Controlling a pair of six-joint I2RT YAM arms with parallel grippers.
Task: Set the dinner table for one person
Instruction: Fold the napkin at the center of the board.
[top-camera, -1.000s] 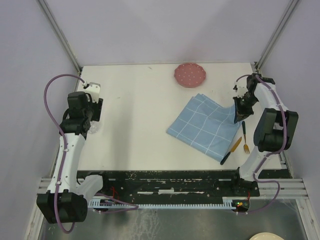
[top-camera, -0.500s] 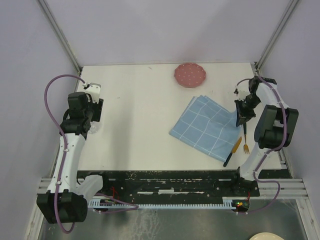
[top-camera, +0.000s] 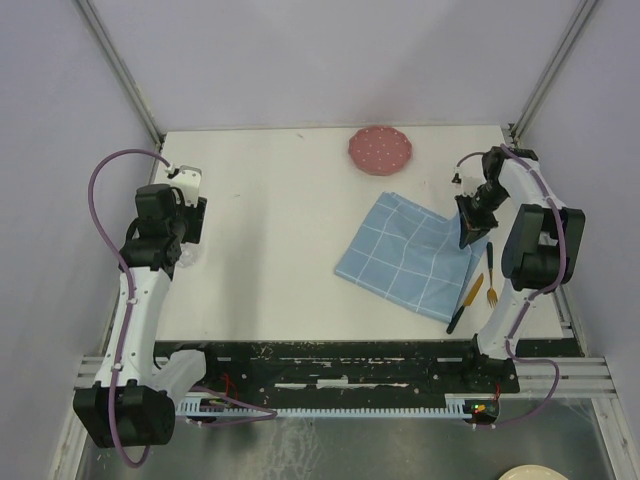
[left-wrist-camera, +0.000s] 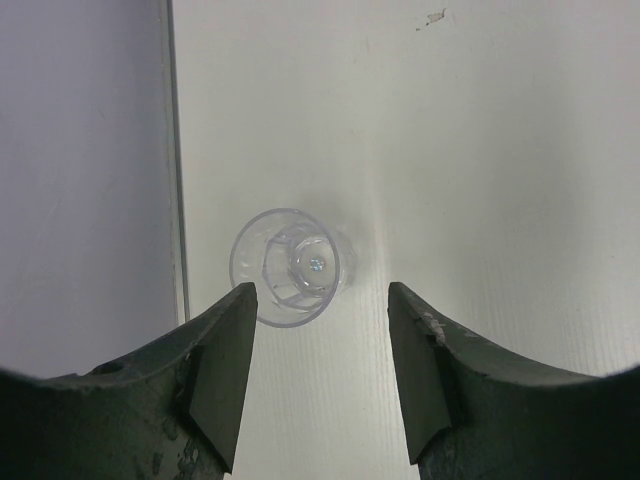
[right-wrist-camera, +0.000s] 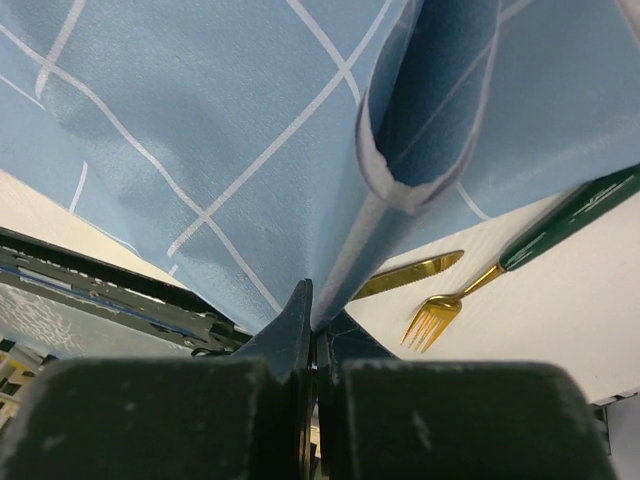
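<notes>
Two end effectors are in view over the white worktop (top-camera: 270, 220), a big matte rectangle that fills the middle of the overhead view, with the arm bases along its lower edge. At centre left of that view, close to the worktop's edge, the left end effector (left-wrist-camera: 320, 296) has its fingers spread. In its wrist camera a small clear glass (left-wrist-camera: 289, 266) stands on the worktop just ahead of the tips, nearer the finger on the left of the frame and close to the worktop's border. At centre right of the overhead view, the right end effector (top-camera: 470, 234) has its fingers pressed together on the right-hand edge of a blue placemat (top-camera: 405, 255) with a white grid. Its wrist camera shows the cloth rising in a fold from the pinched edge, while the rest of the cloth lies flat and angled on the right half of the worktop. Just below and right of the placemat lie a knife (top-camera: 462, 303) with a gold blade and dark handle, and beside it a fork (top-camera: 491, 283) with gold tines and a dark green handle, both on bare worktop. A pink dotted plate (top-camera: 380, 150) sits at the upper centre right, near the far edge and apart from the cloth.
</notes>
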